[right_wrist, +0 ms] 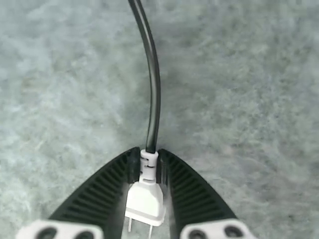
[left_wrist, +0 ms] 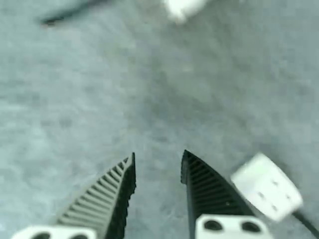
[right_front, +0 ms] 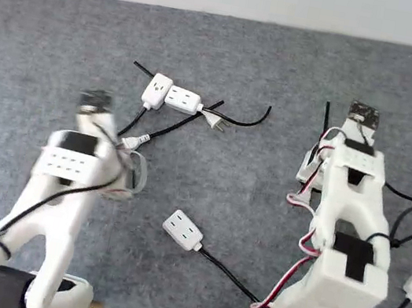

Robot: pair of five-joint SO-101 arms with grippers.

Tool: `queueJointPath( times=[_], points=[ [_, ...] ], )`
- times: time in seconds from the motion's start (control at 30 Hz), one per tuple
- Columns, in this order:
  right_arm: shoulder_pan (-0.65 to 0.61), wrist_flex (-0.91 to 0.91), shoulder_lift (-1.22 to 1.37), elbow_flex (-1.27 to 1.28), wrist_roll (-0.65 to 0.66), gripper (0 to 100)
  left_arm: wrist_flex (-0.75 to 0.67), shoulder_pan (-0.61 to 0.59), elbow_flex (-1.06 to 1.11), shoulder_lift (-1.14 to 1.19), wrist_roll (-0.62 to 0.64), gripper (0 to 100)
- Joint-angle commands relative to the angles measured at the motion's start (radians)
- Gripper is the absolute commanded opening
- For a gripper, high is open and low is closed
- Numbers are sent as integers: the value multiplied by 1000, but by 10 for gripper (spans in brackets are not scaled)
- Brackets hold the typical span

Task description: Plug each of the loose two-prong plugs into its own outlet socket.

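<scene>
R claw (right_wrist: 147,152) pinches white plug (right_wrist: 145,200) btwn its tips.

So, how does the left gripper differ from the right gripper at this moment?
The left gripper is open, with nothing between its fingers; the right gripper is shut on a white plug. A black cord runs away from the right gripper across the carpet; no cord leads from the left gripper. Both have black ribbed fingers and hang over the grey carpet.
</scene>
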Motion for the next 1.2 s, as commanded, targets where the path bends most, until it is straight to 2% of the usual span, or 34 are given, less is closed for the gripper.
queueJointPath(
  times=[0.0, 0.13, 0.23, 0.33, 0.43, 0.67, 0.73, 0.9, 0.97, 1.07, 1.17],
  points=[
    [-15, -114, -148, 100, 35, 8, -98, 107, -2, -3, 15, 142],
    [-15, -165, -193, 153, 43, 8, -245, 238, 99, -11, 17, 141],
    [-13, -170, -193, 152, 44, 8, -230, 327, 119, -11, 32, 141],
    [-13, -171, -193, 152, 63, 8, -176, 397, 97, -11, 146, 141],
    [-13, -171, -191, 152, 69, 8, -140, 411, 53, -11, 216, 145],
    [-15, -151, -131, 97, 72, 8, -127, 410, 4, -12, 249, 145],
    [-15, -127, -101, 63, 71, 8, -83, 419, -33, -12, 245, 143],
    [-10, -70, -48, -3, 66, 8, 161, 496, -177, -12, 250, 141],
    [-10, -70, -42, -6, 69, 8, 190, 520, -188, -12, 256, 141],
    [-12, -70, -42, -6, 71, 8, 143, 531, -168, -3, 379, 141],
    [-12, -70, -42, -8, 71, 8, -48, 545, -71, -12, 531, 141]
  ],
)
